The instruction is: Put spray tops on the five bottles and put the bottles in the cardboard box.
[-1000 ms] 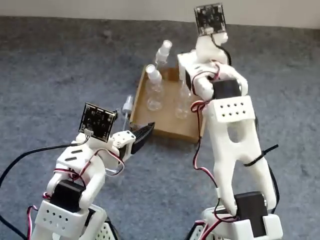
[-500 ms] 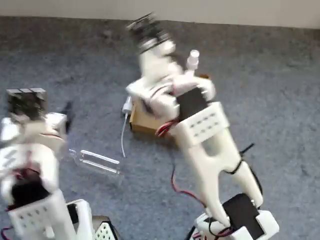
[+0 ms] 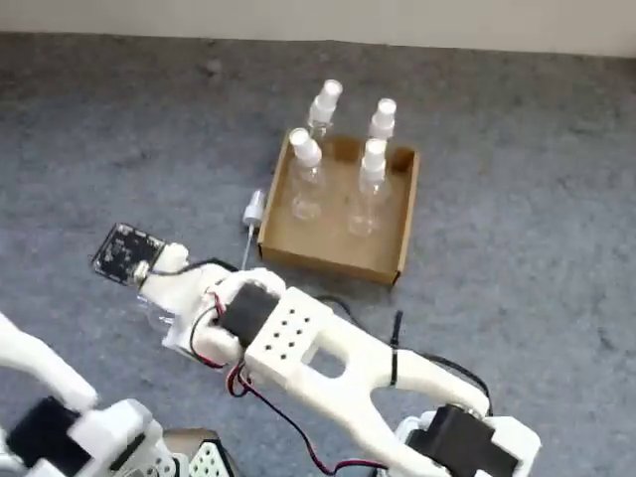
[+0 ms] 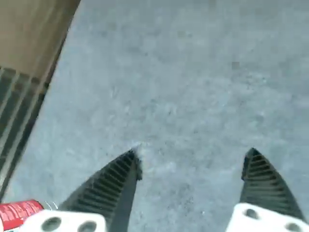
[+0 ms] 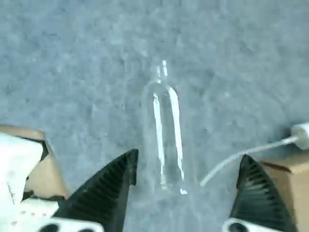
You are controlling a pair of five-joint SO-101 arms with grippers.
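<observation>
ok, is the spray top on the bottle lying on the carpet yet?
No, the bottle lies with a bare neck, and the spray top lies apart from it.

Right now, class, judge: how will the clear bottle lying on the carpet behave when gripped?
Lying on its round side, the bottle may roll. It looks empty, so probably light. Its glossy wall could slip in the open right gripper.

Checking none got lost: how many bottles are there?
5. Two capped bottles stand in the box, two more at its far edge, and an uncapped one lies on the carpet under the right end effector.
</observation>
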